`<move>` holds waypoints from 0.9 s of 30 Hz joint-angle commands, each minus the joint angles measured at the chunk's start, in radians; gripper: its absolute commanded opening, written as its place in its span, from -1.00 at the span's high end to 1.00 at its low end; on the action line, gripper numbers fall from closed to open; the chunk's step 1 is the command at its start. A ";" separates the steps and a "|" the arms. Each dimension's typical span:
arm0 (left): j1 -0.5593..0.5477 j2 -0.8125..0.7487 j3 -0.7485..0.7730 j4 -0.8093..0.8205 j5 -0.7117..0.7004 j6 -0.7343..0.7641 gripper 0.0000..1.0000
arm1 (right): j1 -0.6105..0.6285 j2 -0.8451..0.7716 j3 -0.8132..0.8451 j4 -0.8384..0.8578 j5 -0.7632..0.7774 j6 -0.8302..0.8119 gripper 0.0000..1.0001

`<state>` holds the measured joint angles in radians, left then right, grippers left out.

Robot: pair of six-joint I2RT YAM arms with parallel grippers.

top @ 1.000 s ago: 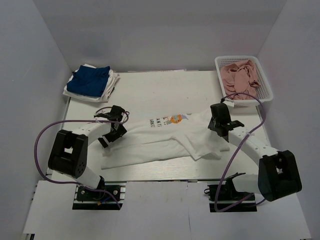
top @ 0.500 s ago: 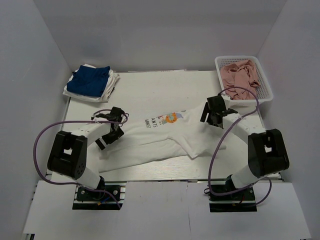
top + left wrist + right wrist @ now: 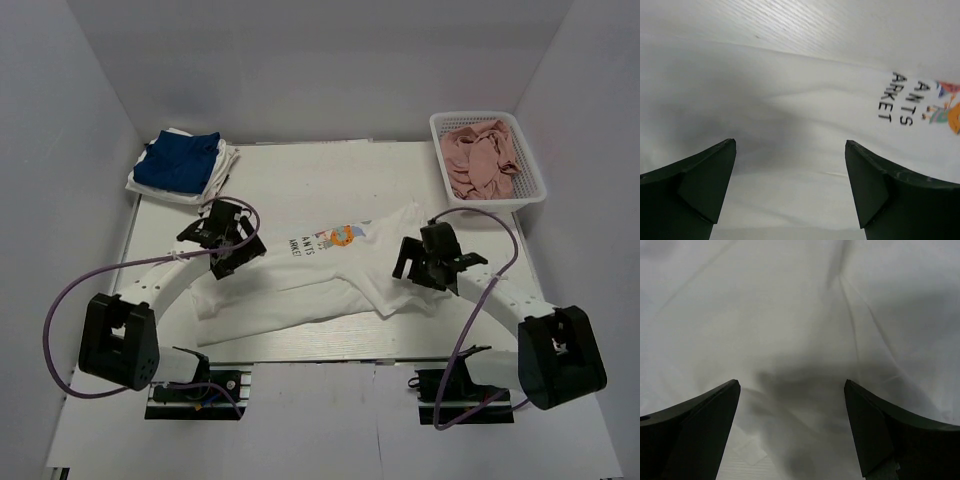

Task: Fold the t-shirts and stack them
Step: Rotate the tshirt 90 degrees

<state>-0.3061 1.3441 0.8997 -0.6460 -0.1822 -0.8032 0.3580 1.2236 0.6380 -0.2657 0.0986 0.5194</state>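
Lying print side up across the middle of the worktop (image 3: 300,180), the white t-shirt (image 3: 300,290) is rumpled, with cloth bunched at its near right. The left arm (image 3: 165,272) and right arm (image 3: 500,292) each hover over one end of it, jaws spread wide and gripping nothing, probably to take opposite edges for a fold. The blue t-shirt (image 3: 180,165) tops a pile at far left. A basket (image 3: 535,190) of pink cloth (image 3: 480,150) stands far right.
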 commanded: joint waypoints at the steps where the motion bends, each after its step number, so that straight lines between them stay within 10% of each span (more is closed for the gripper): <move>1: -0.005 -0.001 -0.059 0.094 0.193 0.079 -0.99 | -0.002 0.043 -0.028 -0.024 0.016 0.062 -0.81; 11: -0.086 0.127 -0.206 -0.049 0.191 0.079 -0.99 | -0.013 0.517 0.270 -0.064 0.092 0.080 -0.81; 20: -0.318 0.285 -0.012 -0.212 0.411 0.229 -0.99 | 0.007 1.313 1.564 -0.405 -0.193 -0.107 -0.81; 27: -0.410 0.070 0.145 -0.213 0.297 0.219 -0.99 | 0.024 0.909 1.066 0.152 -0.260 -0.188 -0.81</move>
<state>-0.6998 1.5158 0.9802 -0.8379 0.1417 -0.5888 0.3817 2.2894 1.8099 -0.2852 -0.0940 0.3904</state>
